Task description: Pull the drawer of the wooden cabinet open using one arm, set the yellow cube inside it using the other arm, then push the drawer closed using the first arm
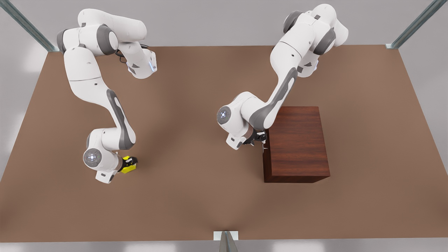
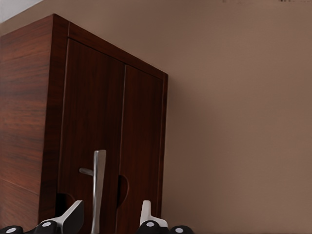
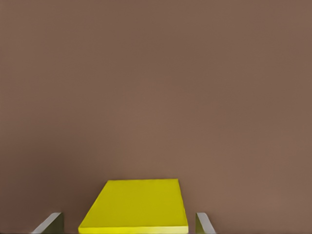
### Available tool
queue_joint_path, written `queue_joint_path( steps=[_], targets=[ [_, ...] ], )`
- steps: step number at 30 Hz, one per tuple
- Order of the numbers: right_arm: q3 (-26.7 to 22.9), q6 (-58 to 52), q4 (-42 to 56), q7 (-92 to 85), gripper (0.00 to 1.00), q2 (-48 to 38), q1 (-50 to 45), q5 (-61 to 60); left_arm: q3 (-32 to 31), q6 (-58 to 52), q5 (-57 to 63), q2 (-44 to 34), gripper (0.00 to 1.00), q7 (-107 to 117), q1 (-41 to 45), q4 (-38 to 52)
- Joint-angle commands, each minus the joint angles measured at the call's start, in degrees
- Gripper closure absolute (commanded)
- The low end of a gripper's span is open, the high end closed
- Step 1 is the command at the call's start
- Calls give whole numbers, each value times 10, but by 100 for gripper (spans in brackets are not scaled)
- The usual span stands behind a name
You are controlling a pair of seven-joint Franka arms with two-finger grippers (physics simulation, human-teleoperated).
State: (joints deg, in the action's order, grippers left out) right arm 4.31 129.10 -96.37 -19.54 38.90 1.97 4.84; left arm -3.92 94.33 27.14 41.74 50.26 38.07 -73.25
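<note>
So the left gripper [image 1: 261, 137] was right up against the front face of the wooden cabinet [image 1: 297, 143], with its fingers [image 2: 73, 217] spread open on either side of the thin silver bar handle [image 2: 99, 187]. They weren't clamped on the bar, there was still a gap on both sides in the left wrist view. The drawer [image 2: 95, 146] looked fully closed, its front flush with the cabinet. The cabinet itself sat on the brown worktop [image 1: 196, 196] toward the front view's right, roughly halfway between the far and near edges.

Over on the other side, toward the worktop's edge at the front view's left, the right gripper [image 1: 130, 163] was down low at the yellow cube [image 1: 128, 167]. In the right wrist view the cube [image 3: 134, 204] sat between the two fingertips [image 3: 48, 223], and those were open too, with worktop visible between each tip and the cube's sides. The cube looked to be resting on the worktop, well apart from the cabinet.
</note>
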Motion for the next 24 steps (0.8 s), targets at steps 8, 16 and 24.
queue_joint_path(
  steps=[8, 16, 24],
  targets=[
    [0, 14, -14, -62, 8, 2, 1, -2, 0, 3, -2, 22, 36, 47, 8, -1],
    [1, 13, -6, -41, 33, -2, -1, -3, -4, 0, -2, 22, 39, 55, 24, 7],
    [22, -118, 47, 115, 33, -137, -1, -4, -7, -5, -14, 20, 40, 64, 40, 23]
  ],
)
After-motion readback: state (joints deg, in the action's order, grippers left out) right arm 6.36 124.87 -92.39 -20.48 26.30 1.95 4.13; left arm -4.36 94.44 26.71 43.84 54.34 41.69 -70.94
